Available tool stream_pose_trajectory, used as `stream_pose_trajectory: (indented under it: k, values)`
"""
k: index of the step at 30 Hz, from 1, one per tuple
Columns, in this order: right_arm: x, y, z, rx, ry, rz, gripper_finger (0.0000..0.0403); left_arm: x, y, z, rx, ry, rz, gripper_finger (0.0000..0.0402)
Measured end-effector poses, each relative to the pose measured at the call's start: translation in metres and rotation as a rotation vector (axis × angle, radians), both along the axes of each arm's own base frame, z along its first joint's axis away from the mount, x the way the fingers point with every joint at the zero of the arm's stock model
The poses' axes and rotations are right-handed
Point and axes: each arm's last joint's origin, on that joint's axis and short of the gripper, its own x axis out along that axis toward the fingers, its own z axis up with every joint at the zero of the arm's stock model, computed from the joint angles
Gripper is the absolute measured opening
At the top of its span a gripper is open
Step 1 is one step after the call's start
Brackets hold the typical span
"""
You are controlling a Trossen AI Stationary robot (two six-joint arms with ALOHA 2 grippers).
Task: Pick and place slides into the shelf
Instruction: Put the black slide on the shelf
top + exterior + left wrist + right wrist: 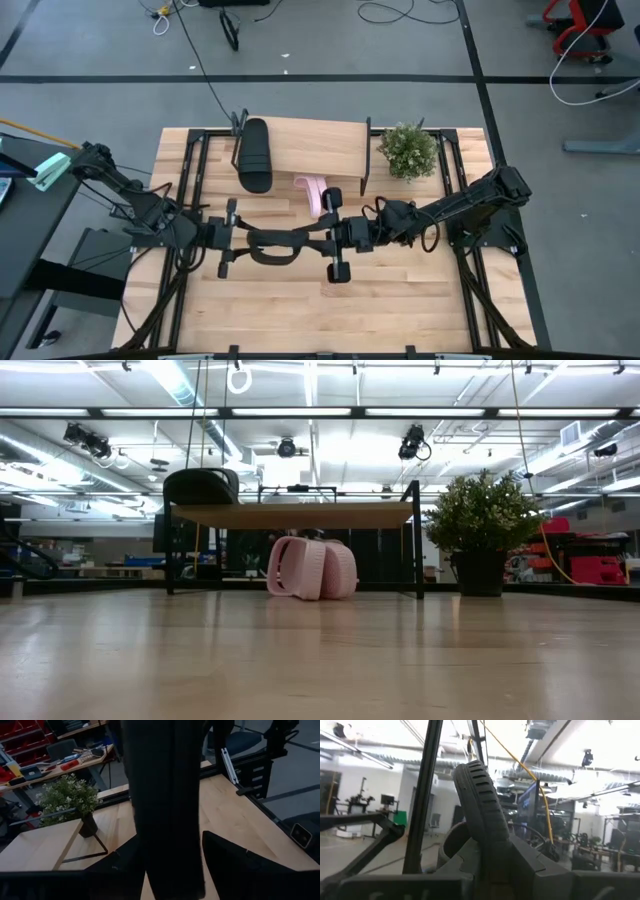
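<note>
A black slide (275, 245) hangs above the table's middle between my two grippers. My right gripper (322, 240) is shut on its right end. My left gripper (240, 240) is open, with a finger on either side of the slide's left end (165, 795). A second black slide (254, 155) lies on the left end of the shelf's top board (320, 145). Two pink slides (310, 568) stand on edge on the table under the shelf (300, 515), leaning together. My right gripper pinches the black slide's ribbed sole (482, 805) between its two fingers (530, 865). It comes from the table's right, about level and tipped slightly up. The slide is lifted clear of the table. Whether my left gripper's fingers (235, 865) touch the slide, I cannot tell.
A potted plant (408, 150) stands just right of the shelf. Black frame rails (190, 170) run along the table's left and right sides. Bare wood (330, 315) lies toward the near edge.
</note>
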Motion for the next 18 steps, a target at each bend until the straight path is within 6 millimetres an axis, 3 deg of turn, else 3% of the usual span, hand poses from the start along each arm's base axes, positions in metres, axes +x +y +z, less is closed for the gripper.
stream_pose_trajectory:
  k: [5, 10, 12, 18]
  values:
    - [0.0014, -0.0008, -0.0022, 0.008, 0.029, 0.014, 0.0071, 0.0049, 0.0011, -0.0039, 0.021, 0.021, 0.017, 0.0152]
    - [0.0023, 0.0006, -0.0051, 0.016, 0.063, 0.037, 0.0070, 0.0094, -0.0010, -0.0082, 0.055, 0.038, 0.029, 0.0074]
    - [0.0024, 0.0008, -0.0056, 0.022, 0.070, 0.044, 0.0071, 0.0100, -0.0012, -0.0087, 0.060, 0.039, 0.039, 0.0074]
    - [-0.0001, 0.0001, -0.0044, 0.007, 0.121, 0.044, 0.0163, 0.0098, -0.0005, -0.0091, 0.035, 0.039, 0.067, 0.0074]
